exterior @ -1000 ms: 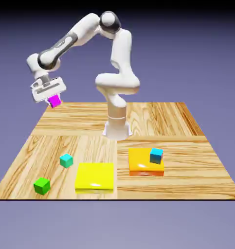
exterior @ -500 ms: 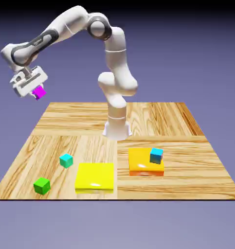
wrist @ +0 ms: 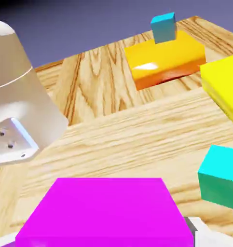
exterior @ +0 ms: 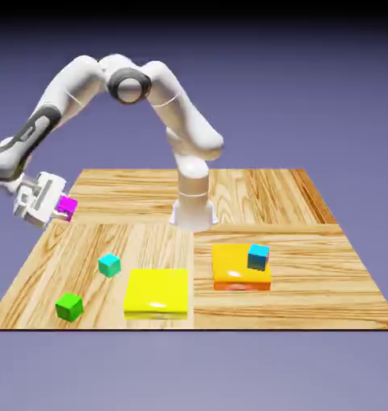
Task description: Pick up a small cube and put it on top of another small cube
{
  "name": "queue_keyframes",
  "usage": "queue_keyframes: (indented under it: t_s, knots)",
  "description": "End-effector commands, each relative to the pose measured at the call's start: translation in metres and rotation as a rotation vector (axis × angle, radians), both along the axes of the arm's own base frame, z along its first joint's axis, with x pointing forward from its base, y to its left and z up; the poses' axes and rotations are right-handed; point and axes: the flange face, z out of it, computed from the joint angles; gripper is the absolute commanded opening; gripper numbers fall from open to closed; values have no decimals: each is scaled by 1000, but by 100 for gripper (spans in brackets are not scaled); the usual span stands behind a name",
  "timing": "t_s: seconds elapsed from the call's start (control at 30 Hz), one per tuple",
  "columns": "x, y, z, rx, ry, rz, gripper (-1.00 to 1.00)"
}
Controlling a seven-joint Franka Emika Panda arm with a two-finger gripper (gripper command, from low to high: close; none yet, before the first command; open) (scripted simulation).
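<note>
The magenta cube was gripped between the fingers of the gripper, which were closed on its sides (in the hand view it loomed large at six o'clock). In the exterior view, it was held near nine o'clock. The teal cube and green cube were seen toward eight o'clock; a blue cube was supported by the orange block, toward four o'clock.

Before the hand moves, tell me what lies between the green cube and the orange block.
The yellow block, with bare wood on either side of it; the exterior view shows this.
</note>
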Motion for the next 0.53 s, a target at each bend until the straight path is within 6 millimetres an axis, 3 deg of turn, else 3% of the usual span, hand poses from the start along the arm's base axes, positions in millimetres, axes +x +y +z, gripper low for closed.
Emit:
queue_keyframes:
  t_s: [0.0, 0.17, 0.23, 0.4, 0.43, 0.5]
  knots:
    - [12, 8, -12, 51, -29, 12, -100]
    - [70, 55, -64, 317, -192, 59, -100]
    - [72, 57, -65, 326, -198, 60, -100]
    - [66, 106, -91, 325, -198, 60, -100]
    - [66, 106, -91, 325, -198, 60, 100]
    - [68, 96, -86, 326, -199, 60, 100]
